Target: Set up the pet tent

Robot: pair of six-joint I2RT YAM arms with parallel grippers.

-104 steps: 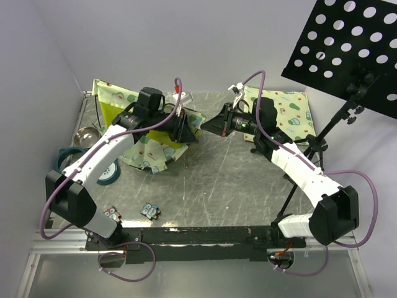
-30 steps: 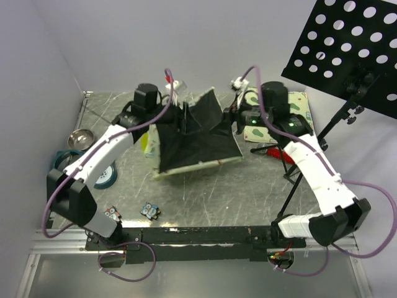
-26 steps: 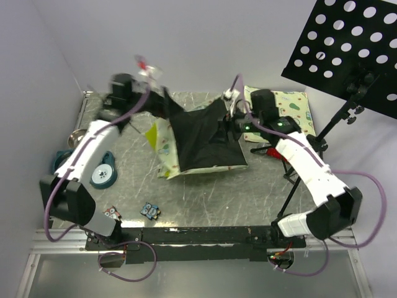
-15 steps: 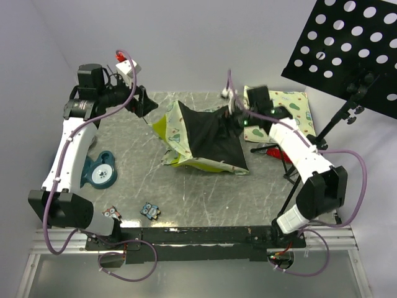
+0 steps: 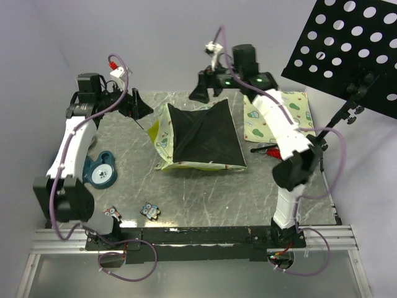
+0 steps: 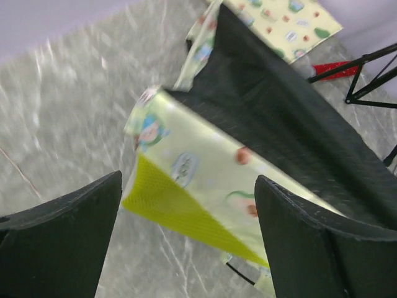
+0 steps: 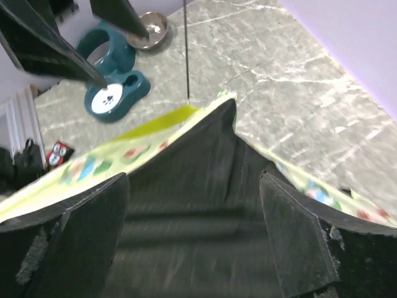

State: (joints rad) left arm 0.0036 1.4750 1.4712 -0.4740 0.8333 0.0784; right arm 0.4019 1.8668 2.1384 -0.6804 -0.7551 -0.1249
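- Currently most open room on table [image 5: 205, 198]: bare strip on near side, btwn pet tent [image 5: 162, 139] and near edge; far edge tight against wall [image 5: 186, 37].
- Found tent mid-table toward back, lying w/ black base sheet [image 5: 208, 133] up, printed fabric + lime panel [image 6: 167, 205] crumpled along left side. Not a dome yet; judged halfway at best. Left to do: flip base-down, spring walls up.
- Noted music stand [image 5: 347, 49] over right rear, legs at right edge; less swing room there, prob.
- Saw mat [image 5: 291, 108] just right of tent, partly under right arm [image 5: 267, 108]; contact w/ tent not clear.
- Left gripper [image 5: 138, 104] off tent's left rear corner: jaws spread wide, nothing held.
- Right gripper [image 5: 201, 87] above tent's back edge: jaws wide apart, likewise empty.
- Teal feeder [image 5: 101, 172] at left edge, apart from tent.
- Red tool [image 5: 268, 149] by stand foot; small toys [image 5: 149, 210] front-left, well apart from tent.
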